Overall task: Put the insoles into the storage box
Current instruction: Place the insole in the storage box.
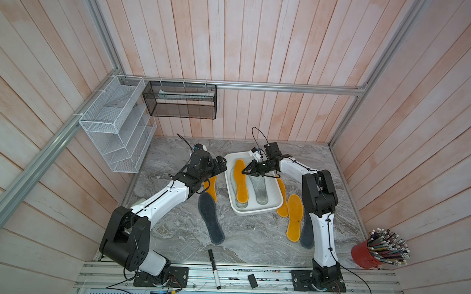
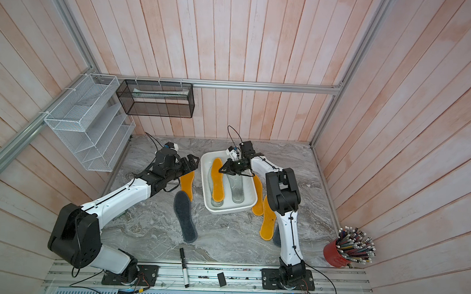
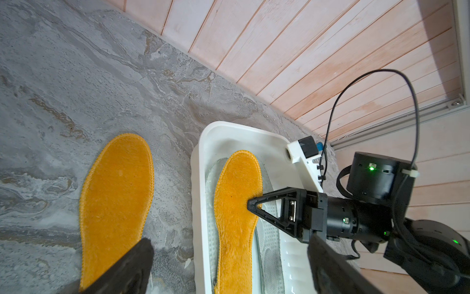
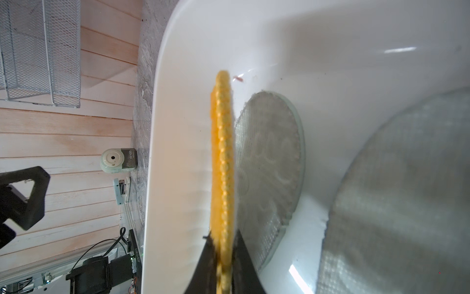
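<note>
Right jaws pinch a yellow insole low in the storage box; I reckon release comes next. Left jaws gape empty above the loose insole.

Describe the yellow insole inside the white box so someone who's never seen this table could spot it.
Find the white storage box at the middle of the marble table. Inside, the yellow insole lies on a pale translucent insole. It's the only yellow one in the box, and the right gripper pinches its edge.
</note>
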Robot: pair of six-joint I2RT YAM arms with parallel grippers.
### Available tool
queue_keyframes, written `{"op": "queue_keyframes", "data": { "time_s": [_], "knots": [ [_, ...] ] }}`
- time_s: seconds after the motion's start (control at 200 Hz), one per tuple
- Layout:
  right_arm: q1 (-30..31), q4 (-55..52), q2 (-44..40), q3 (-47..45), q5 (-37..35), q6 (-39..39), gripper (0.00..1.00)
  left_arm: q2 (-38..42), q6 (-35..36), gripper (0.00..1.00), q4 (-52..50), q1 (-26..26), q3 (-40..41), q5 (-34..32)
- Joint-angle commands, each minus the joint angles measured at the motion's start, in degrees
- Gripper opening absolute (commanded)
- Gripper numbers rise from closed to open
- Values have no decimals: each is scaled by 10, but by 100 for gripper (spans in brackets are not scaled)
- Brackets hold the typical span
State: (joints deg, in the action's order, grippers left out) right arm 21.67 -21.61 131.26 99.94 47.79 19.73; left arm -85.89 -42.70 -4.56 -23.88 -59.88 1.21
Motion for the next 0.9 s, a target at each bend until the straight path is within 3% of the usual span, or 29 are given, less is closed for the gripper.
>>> {"op": "queue_keyframes", "data": {
  "time_s": [0.0, 0.34, 0.895],
  "knots": [
    [4, -21, 17, 18, -5, -15, 12, -6, 2, 95, 15, 3, -11, 5],
    [9, -2, 14, 14, 31, -26, 0, -12, 1, 97, 19, 3, -12, 7],
    [9, -11, 33, 29, 22, -22, 5, -20, -3, 100, 17, 3, -19, 11]
  ]
}}
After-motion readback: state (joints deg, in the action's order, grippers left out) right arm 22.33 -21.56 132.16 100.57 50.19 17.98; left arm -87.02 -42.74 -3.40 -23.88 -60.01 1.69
